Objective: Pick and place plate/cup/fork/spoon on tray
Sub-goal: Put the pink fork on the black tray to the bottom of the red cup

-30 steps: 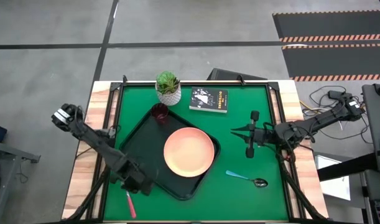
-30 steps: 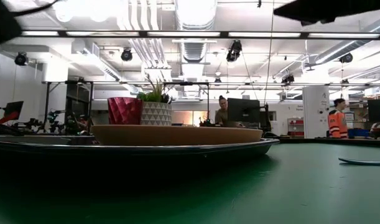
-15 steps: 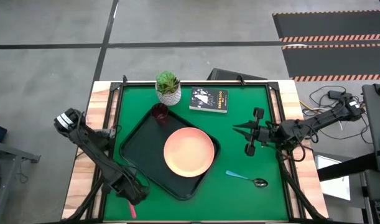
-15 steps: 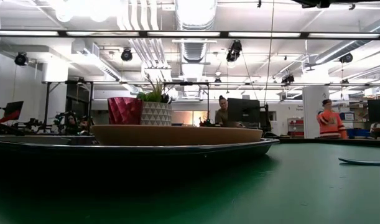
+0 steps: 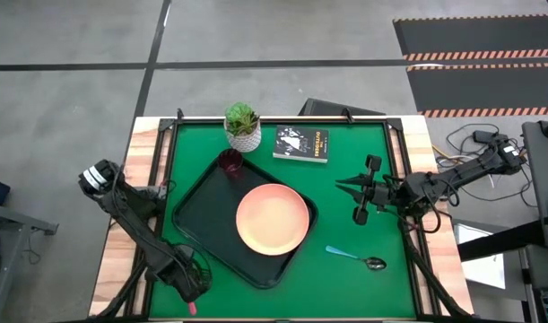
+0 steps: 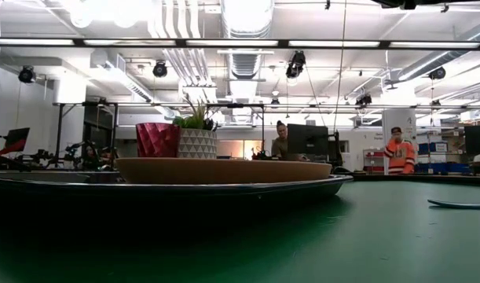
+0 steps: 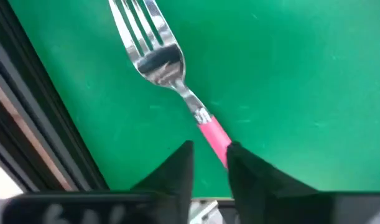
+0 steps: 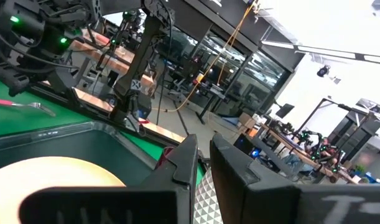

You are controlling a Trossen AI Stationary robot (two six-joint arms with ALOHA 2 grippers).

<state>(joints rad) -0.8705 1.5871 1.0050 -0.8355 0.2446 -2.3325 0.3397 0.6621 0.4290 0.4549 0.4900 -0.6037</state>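
A: Where's everything sitting? The plate (image 5: 272, 220) and cup (image 5: 230, 161) are seen on the tray (image 5: 195, 212), cup at the corner nearest the potted plant (image 5: 242, 125).

B: Yep. The fork (image 7: 171, 78) is laid flat on the green mat (image 5: 345, 206) near the table's front left corner, off the tray. The left gripper (image 7: 209, 163) is lowered over it, fingers a little apart with the pink handle still below them. It's not actually pinched yet.

A: And the spoon (image 5: 356, 257)?

B: Left on the mat, right of the tray. The right gripper (image 5: 347, 187) is held above the mat nearby, fingers nearly together, nothing in them.
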